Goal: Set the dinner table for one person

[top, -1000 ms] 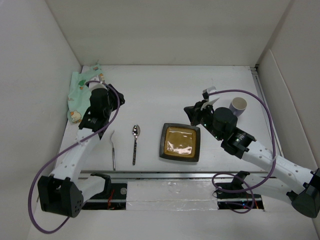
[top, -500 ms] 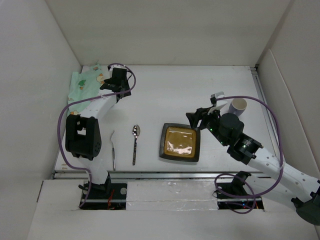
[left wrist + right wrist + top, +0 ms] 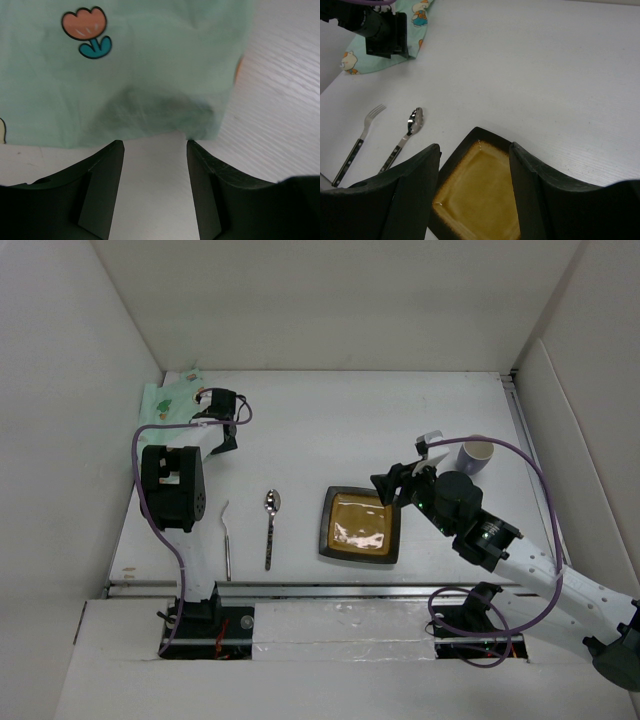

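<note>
On the white dinner table (image 3: 330, 430) lie a fork (image 3: 226, 540), a spoon (image 3: 271, 528) and a square dark plate (image 3: 360, 525) with an amber centre. A purple cup (image 3: 476, 453) stands right of the plate. My left gripper (image 3: 155, 145) is open low over the table, its fingertips just short of the edge of the mint-green printed cloth (image 3: 125, 65); nothing is between them. In the top view it (image 3: 205, 405) sits at the cloth (image 3: 160, 405). My right gripper (image 3: 475, 147) is open above the plate's (image 3: 480, 200) far corner, holding nothing.
White walls enclose the table on the left, back and right. The spoon (image 3: 410, 131) and fork (image 3: 362, 137) lie side by side left of the plate. The left arm's link (image 3: 170, 485) stands upright beside the fork.
The left arm has reached forward and down and its gripper has swung to the cloth's right edge, opening. The right gripper has opened and drifted slightly toward the plate.
</note>
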{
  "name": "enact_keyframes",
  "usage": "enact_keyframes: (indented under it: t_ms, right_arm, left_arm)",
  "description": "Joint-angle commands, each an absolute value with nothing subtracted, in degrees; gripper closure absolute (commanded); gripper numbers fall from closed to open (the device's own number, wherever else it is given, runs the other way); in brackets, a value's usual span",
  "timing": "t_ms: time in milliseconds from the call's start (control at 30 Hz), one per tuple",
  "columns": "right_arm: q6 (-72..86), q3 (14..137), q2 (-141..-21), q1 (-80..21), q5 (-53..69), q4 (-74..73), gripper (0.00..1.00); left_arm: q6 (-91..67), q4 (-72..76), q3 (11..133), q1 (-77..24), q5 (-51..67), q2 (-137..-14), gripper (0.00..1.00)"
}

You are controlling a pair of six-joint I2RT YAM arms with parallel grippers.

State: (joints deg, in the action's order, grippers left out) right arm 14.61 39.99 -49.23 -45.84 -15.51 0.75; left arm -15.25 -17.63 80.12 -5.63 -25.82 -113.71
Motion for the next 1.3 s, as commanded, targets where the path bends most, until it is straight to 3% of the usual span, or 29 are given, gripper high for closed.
enact_keyframes:
  t_ms: [0,167,267,300,400,900,967,1000,1100,1233,1267]
  right_arm:
    - [14.6,38.9,-49.6,-46.2,-14.4,3.2,0.37]
    - [14.2,39.3,-49.9,-46.2,-14.9,2.9,0.37]
    - [14.1,39.6,-50.4,-46.2,-14.9,3.1,0.37]
    - [14.0,39.8,-50.3,-46.2,-15.0,2.7,0.37]
    - [14.6,38.8,-50.6,-46.2,-14.9,5.1,0.38]
    - [14.8,43.1,-55.1,-46.2,-21.7,4.0,0.4]
    - [15.7,42.3,-54.8,-46.2,-22.9,4.3,0.4]
    - [15.6,42.1,-54.8,-46.2,-22.9,4.5,0.4]
    - [16.3,42.5,-55.8,-46.2,-23.7,3.5,0.48]
    - [16.7,40.6,-57.3,-46.2,-25.6,6.6,1.0]
    - [17.3,40.7,-57.9,-46.2,-26.0,6.7,1.0]
  left_arm:
    - [-15.3,-17.6,83.9,-4.0,-27.9,-115.3,0.5]
    - [-15.6,-19.2,88.9,-4.0,-26.0,-120.9,0.52]
    - [-15.1,-19.5,91.7,-4.6,-26.9,-122.4,0.58]
    - [-14.9,-19.6,92.3,-4.6,-27.0,-122.9,0.74]
    - [-14.2,-20.5,95.4,-5.1,-26.7,-123.9,1.0]
    - [-7.3,-15.4,112.0,-28.6,-13.4,-122.3,1.0]
    - [-4.5,-16.2,114.5,-30.5,-17.6,-123.1,0.98]
    - [-4.5,-16.4,114.9,-31.1,-17.6,-123.6,0.73]
    - [-6.3,-17.3,113.9,-30.5,-17.6,-121.7,0.35]
    - [-11.2,-13.4,106.4,-29.4,-18.7,-113.5,0.35]
    - [-12.6,-12.3,101.6,-28.8,-18.0,-109.0,0.35]
